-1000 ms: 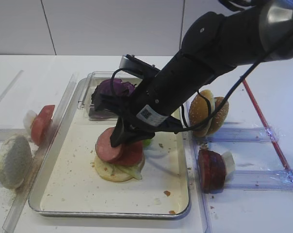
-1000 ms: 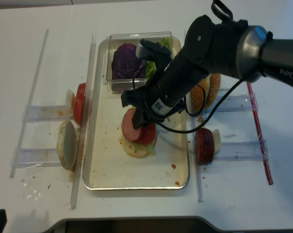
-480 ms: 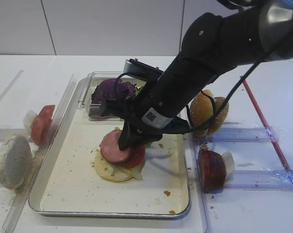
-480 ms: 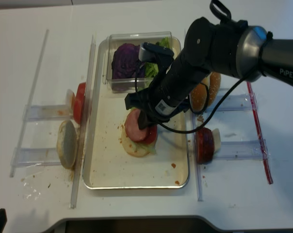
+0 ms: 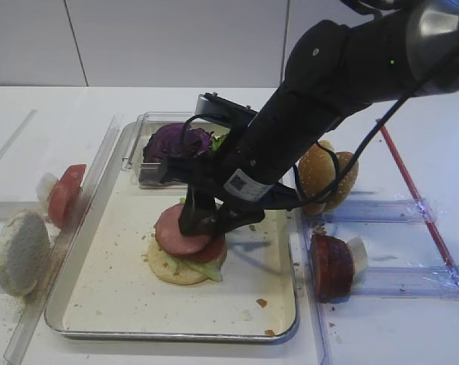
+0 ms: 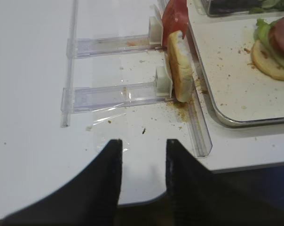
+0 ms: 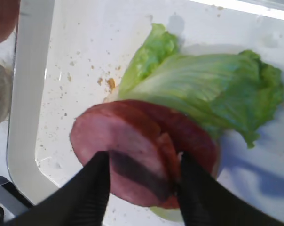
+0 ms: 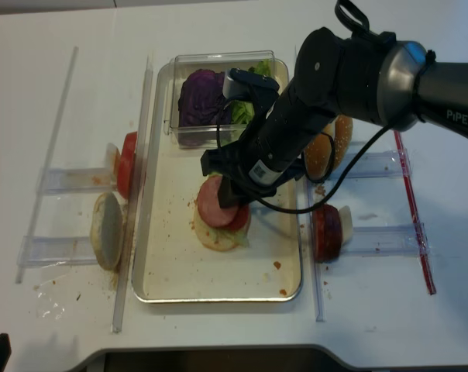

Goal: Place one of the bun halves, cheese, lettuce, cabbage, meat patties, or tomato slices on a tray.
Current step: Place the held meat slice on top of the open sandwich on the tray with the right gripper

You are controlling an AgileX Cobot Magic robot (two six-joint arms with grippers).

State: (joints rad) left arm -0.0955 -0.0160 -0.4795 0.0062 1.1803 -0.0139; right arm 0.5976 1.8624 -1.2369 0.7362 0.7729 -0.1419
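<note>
The tray (image 5: 100,289) lies in the middle of the table, cream-coloured and speckled with crumbs, with a clear box (image 8: 189,63) of purple leaves at its far end. On the tray a stack is being built: a pale bun half (image 5: 169,270) at the bottom, lettuce (image 7: 212,89) over it, and on top two round slices, a meat patty (image 7: 114,146) overlapping a redder slice that may be tomato.

The right gripper (image 7: 141,181) is seen low over this stack. In the wrist view its two dark fingers (image 7: 92,197) are spread to either side of the patty's near edge, and a shadow is cast between them on the meat. The patty appears to rest on the stack by its own weight; the jaws are parted and nothing is seen clamped. The step in hand is judged to be the release of the patty onto the stack.

The left gripper (image 6: 142,160) is held well away, above bare table near the racks, with its fingers apart and nothing between them.

Beside the tray, spare pieces stand in clear racks: a tomato slice (image 5: 64,194) and a pale bun (image 5: 18,251) on the left, sesame buns (image 5: 324,176) and another patty (image 5: 330,266) on the right.

Next, a straight lift is called for, with the fingers kept wide so the patty is not dragged off the stack.
</note>
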